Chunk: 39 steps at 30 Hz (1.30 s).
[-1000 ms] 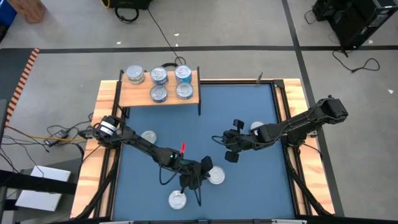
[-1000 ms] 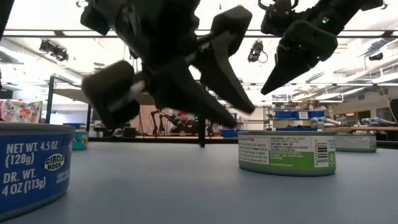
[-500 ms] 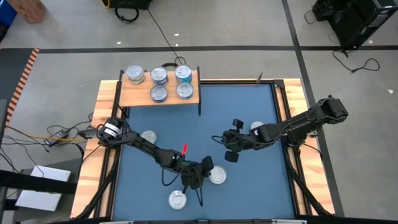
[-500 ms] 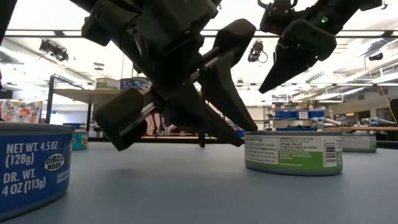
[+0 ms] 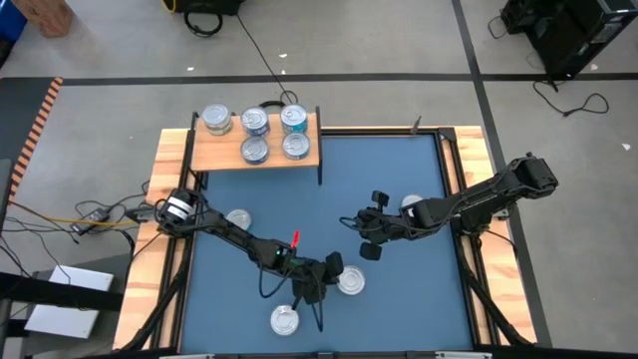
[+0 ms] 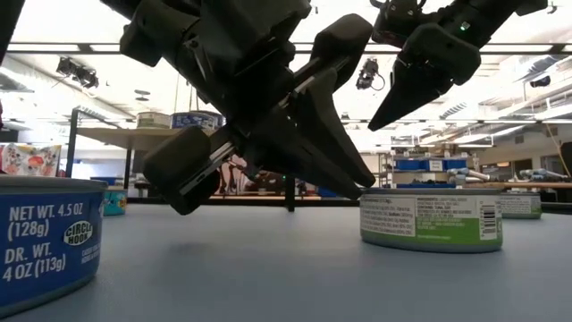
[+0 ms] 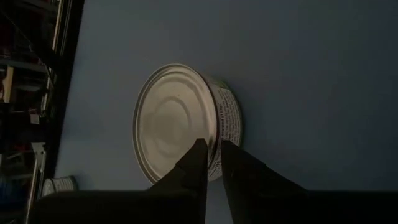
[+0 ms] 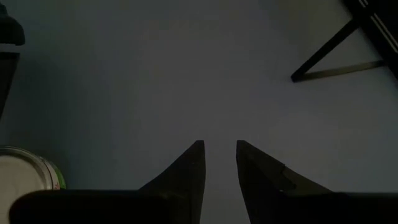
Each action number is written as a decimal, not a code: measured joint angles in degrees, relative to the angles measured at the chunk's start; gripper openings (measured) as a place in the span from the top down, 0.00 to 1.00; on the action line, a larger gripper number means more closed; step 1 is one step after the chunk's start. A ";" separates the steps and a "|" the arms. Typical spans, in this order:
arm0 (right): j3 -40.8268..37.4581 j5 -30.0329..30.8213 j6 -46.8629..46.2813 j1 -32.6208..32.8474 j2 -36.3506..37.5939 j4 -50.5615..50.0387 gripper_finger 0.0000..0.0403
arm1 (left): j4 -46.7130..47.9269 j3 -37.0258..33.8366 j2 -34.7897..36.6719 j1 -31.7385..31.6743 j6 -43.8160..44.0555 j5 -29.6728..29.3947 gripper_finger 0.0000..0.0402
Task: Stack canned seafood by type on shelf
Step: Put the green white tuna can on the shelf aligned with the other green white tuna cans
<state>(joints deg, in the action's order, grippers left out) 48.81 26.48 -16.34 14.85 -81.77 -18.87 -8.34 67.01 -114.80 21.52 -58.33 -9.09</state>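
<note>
Five tins already sit on the wooden shelf (image 5: 255, 148) at the far left of the blue desk (image 5: 399, 170), three behind and two in front. Four more lie loose on the desk, so we judge the sorting about half done. Our left gripper (image 5: 321, 281) is low over the green-labelled tin (image 5: 349, 282) near the front edge, its fingers (image 7: 239, 177) nearly together over the rim, not clamped on it. Our right gripper (image 5: 371, 237) hangs mid-desk, fingers slightly apart, holding nothing. Next we must spread the left fingers around the tin's sides before lifting.
</note>
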 joint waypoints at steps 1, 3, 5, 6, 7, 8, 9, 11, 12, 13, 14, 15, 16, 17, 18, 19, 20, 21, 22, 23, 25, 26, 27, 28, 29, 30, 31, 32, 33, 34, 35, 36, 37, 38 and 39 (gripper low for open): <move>0.01 0.00 0.00 0.00 -0.01 0.00 0.75 | -0.01 0.01 0.00 0.02 -0.12 0.06 0.87; 0.01 0.00 0.00 0.00 -0.01 0.01 0.75 | -0.43 0.01 0.00 0.02 -0.15 0.19 0.84; 0.00 0.00 0.00 0.00 -0.01 0.01 0.75 | -1.42 0.00 0.00 0.02 -0.15 0.52 0.82; 0.01 0.00 0.00 0.00 -0.01 0.02 0.75 | -1.78 0.01 0.00 0.02 -0.17 0.88 0.81; 0.01 -0.01 0.00 0.00 -0.01 0.04 0.75 | -2.22 -0.01 0.00 0.02 -0.17 1.14 0.79; 0.01 -0.02 0.00 0.00 -0.01 0.06 0.75 | -2.52 0.00 0.00 0.02 -0.16 1.45 0.78; 0.01 -0.02 0.00 0.00 -0.03 0.08 0.75 | -2.62 -0.01 0.00 0.04 -0.27 1.81 0.77; 0.01 -0.02 0.01 0.00 -0.03 0.24 0.75 | -2.59 -0.01 0.00 0.04 -1.49 2.09 0.75; 0.01 -0.02 0.03 0.00 -0.03 0.24 0.75 | -2.56 0.01 0.00 0.04 -1.98 2.10 0.75; 0.01 -0.02 0.11 0.00 -0.03 0.25 0.75 | -2.56 -0.01 0.00 0.04 -2.77 2.10 0.75; 0.01 -0.02 0.25 0.00 -0.03 0.29 0.75 | -2.59 -0.01 0.00 0.02 -3.49 2.09 0.75; 0.01 -0.02 0.33 0.00 -0.03 0.33 0.75 | -2.60 -0.01 0.00 0.02 -4.48 2.09 0.75; 0.01 -0.02 0.44 0.00 -0.03 0.39 0.75 | -2.58 -0.01 0.00 0.02 -5.11 2.09 0.75; 0.01 -0.02 0.44 0.00 -0.03 0.44 0.75 | -2.56 -0.01 0.00 0.02 -5.84 2.09 0.75; 0.01 -0.04 0.44 0.00 -0.03 0.44 0.75 | -2.54 -0.01 0.00 0.02 -5.99 2.09 0.75; 0.01 -0.04 0.44 0.00 -0.03 0.44 0.75 | -2.57 -0.01 0.00 0.00 -5.99 2.09 0.75; 0.01 -0.04 0.46 0.00 -0.03 0.44 0.75 | -2.56 -0.01 0.00 -0.04 -5.97 2.09 0.75; 0.01 -0.04 0.46 0.00 -0.03 0.44 0.75 | -2.56 -0.01 0.00 -0.04 -5.99 2.09 0.75; 0.01 -0.04 0.49 0.00 -0.03 0.44 0.75 | -2.54 -0.01 0.00 -0.04 -5.99 2.08 0.75; 0.01 -0.04 0.61 0.00 -0.03 0.44 0.75 | -2.54 -0.01 0.00 -0.04 -5.99 2.09 0.75; 0.01 -0.04 0.93 0.00 -0.03 0.50 0.75 | -2.54 -0.01 -0.03 -0.12 -5.97 2.07 0.75; 0.01 -0.04 1.06 0.00 -0.03 0.71 0.75 | -3.06 0.01 -0.62 -0.22 -5.98 2.07 0.75; 0.01 -0.07 1.09 0.00 -0.03 0.97 0.75 | -3.52 0.01 -1.00 -0.26 -5.96 1.75 0.75; 0.03 -0.04 1.09 0.00 -0.03 1.16 0.75 | -3.30 -0.01 -1.65 -0.26 -5.99 1.01 0.75; 0.03 -0.16 1.11 0.00 -0.03 1.18 0.75 | -3.90 -0.01 -2.56 -0.28 -6.12 0.89 0.75; 0.03 -0.19 1.10 0.00 -0.03 1.32 0.75 | -4.79 0.05 -3.09 -0.28 -6.75 0.00 0.75; 0.04 -0.27 1.11 0.03 -0.04 1.37 0.75 | -4.91 0.08 -3.47 -0.26 -7.63 -0.78 0.75; 0.03 -0.28 1.11 0.07 -0.05 1.34 0.75 | -5.26 0.09 -3.70 -0.24 -7.84 -1.63 0.75; 0.04 -0.28 1.16 0.07 -0.05 1.59 0.75 | -5.41 0.12 -3.76 -0.16 -7.82 -2.09 0.75; 0.05 -0.33 1.38 0.10 -0.05 1.66 0.75 | -5.40 0.10 -3.76 -0.06 -7.68 -2.34 0.75; 0.03 -0.35 1.45 0.11 -0.05 1.58 0.75 | -5.38 0.10 -3.76 -0.04 -7.57 -2.46 0.75; 0.03 -0.36 1.51 0.11 -0.05 1.62 0.75 | -5.42 0.10 -3.76 -0.02 -7.41 -2.68 0.76; 0.03 -0.37 1.53 0.11 -0.04 1.63 0.75 | -5.52 0.10 -3.76 -0.02 -7.29 -3.04 0.77; 0.04 -0.37 1.55 0.11 -0.05 1.64 0.75 | -5.61 0.10 -3.76 0.01 -7.35 -3.24 0.79; 0.04 -0.40 1.55 0.11 -0.05 1.66 0.75 | -5.67 0.10 -3.78 0.10 -7.53 -3.35 0.81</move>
<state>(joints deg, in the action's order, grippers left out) 48.85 26.08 -14.79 14.96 -81.82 -17.21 -14.01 67.11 -118.58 21.62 -65.86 -12.44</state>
